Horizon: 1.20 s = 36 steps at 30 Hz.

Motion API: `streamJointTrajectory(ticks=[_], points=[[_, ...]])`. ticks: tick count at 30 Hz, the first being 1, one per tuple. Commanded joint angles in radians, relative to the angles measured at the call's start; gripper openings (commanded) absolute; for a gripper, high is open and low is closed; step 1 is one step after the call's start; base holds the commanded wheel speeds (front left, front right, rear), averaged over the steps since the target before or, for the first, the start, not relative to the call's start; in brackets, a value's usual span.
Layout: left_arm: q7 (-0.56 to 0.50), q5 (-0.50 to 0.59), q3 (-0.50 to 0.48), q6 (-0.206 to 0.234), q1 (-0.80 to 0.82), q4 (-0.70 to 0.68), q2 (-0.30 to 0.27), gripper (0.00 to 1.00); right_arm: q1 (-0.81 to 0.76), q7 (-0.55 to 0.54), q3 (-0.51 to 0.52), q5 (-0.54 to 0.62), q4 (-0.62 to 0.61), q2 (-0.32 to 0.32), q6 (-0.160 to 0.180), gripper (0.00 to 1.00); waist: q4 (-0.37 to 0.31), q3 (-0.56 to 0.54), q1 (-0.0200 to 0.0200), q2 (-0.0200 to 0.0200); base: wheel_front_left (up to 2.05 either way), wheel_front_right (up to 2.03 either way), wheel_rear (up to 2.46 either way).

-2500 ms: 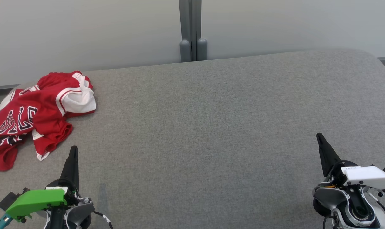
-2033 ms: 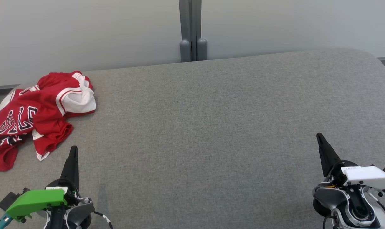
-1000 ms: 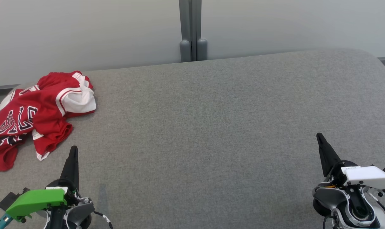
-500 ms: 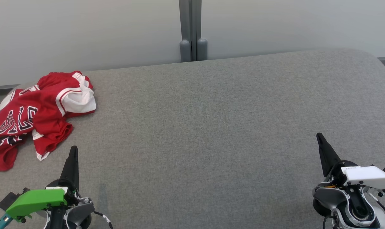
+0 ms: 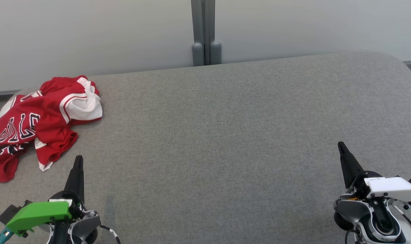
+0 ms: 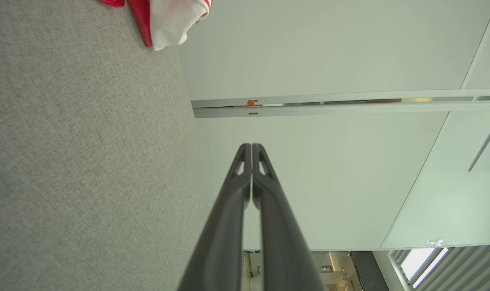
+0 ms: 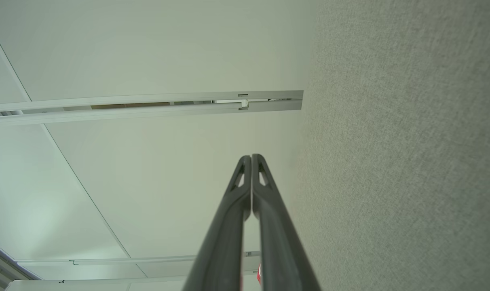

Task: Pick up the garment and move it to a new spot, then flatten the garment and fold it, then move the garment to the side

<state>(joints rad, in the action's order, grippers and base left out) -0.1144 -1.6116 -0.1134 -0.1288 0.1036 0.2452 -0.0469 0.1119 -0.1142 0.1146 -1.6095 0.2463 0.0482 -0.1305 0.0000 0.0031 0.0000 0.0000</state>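
Now the crumpled red jersey (image 5: 39, 125), with white trim and black lettering facing up, lies at the far left of the grey fabric tabletop (image 5: 226, 135), and its left part reaches the tabletop's left edge. The left pincer (image 5: 78, 158) sits at the near left with its dark fingers pointing toward the far side. Its tip is near the right of the jersey's nearest hem and apart from the cloth. In the left wrist view its jaws are clenched tip to tip with nothing between them, and a red and white fold of the jersey shows at the top edge. The right pincer (image 5: 340, 145) sits at the near right, well apart from the jersey, likewise clenched on nothing. Beyond the far edge stand pale wall panels (image 5: 90, 34) joined by a grey post (image 5: 205, 34).
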Motion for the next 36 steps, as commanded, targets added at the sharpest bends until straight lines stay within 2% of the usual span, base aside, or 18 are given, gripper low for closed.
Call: streamJointTrajectory(ticks=[1,18,19,23,31,36], points=[[-0.002,-0.003,-0.002,-0.006,0.012,-0.001,-0.007,0.00,-0.008,-0.002,0.001,-0.007,-0.005,0.004,0.000,0.00,0.000,0.000,0.0000,0.0000,0.00,0.00,0.00],[-0.002,-0.003,-0.002,-0.006,0.012,-0.001,-0.007,0.00,-0.008,-0.002,0.001,-0.007,-0.005,0.004,0.000,0.00,0.000,0.000,0.0000,0.0000,0.00,0.00,0.00],[0.000,0.000,0.000,0.000,0.000,0.000,0.000,1.00,0.000,0.000,0.000,0.000,0.000,0.000,0.000,1.00,0.000,0.000,0.0000,0.0000,0.00,0.00,0.00],[0.001,0.000,0.004,0.002,-0.027,0.035,0.007,1.00,-0.024,0.001,-0.002,0.001,0.034,-0.009,0.000,1.00,0.000,0.000,0.0000,0.0000,0.00,0.00,0.00],[0.040,0.025,0.026,0.002,-0.046,0.015,0.006,1.00,-0.030,0.040,-0.033,0.025,0.041,-0.008,0.000,1.00,-0.001,0.001,0.0000,0.0000,0.00,0.00,0.00],[0.065,0.087,0.029,0.001,-0.052,-0.007,0.005,1.00,-0.029,0.065,-0.035,0.082,0.045,-0.007,0.000,1.00,-0.001,0.001,0.0000,0.0000,0.00,0.00,0.00]])
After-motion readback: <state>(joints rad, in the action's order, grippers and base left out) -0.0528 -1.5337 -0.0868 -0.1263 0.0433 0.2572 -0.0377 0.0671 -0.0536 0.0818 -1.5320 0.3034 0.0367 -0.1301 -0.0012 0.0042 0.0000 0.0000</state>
